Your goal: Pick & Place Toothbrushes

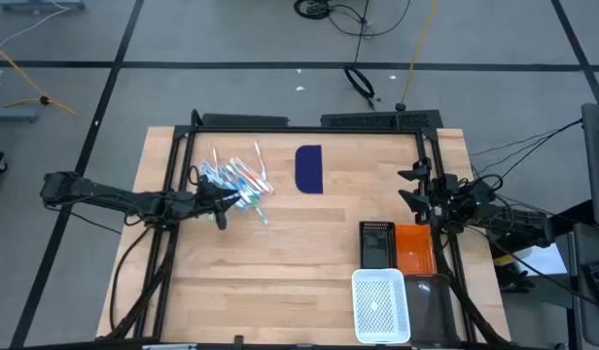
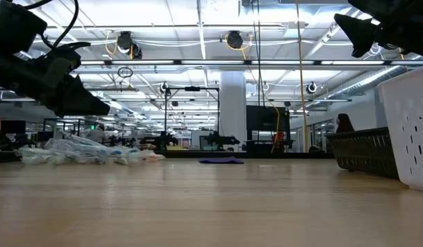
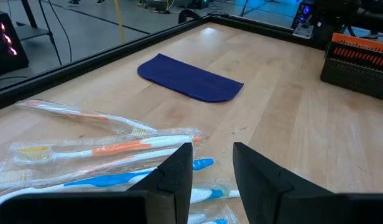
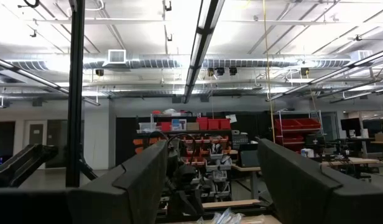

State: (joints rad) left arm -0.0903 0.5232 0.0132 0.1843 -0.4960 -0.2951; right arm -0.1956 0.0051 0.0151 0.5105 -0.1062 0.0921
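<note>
Several toothbrushes [image 1: 239, 181] in clear wrappers, mostly blue and white with some orange, lie in a loose pile on the table's far left part [image 3: 110, 152]. In the low view the pile [image 2: 81, 152] rests flat on the wood. My left gripper [image 1: 225, 204] hovers just above the pile's near side, open, with nothing between its fingers [image 3: 213, 163]. My right gripper [image 1: 412, 189] waits at the table's right edge, raised, tilted upward and open [image 4: 213, 171].
A dark blue flat cloth [image 1: 309, 168] lies right of the pile at the far middle. A black basket [image 1: 377, 243], an orange basket [image 1: 414, 249] and a white basket [image 1: 380, 305] stand at the near right. Bare wood lies between the pile and the baskets.
</note>
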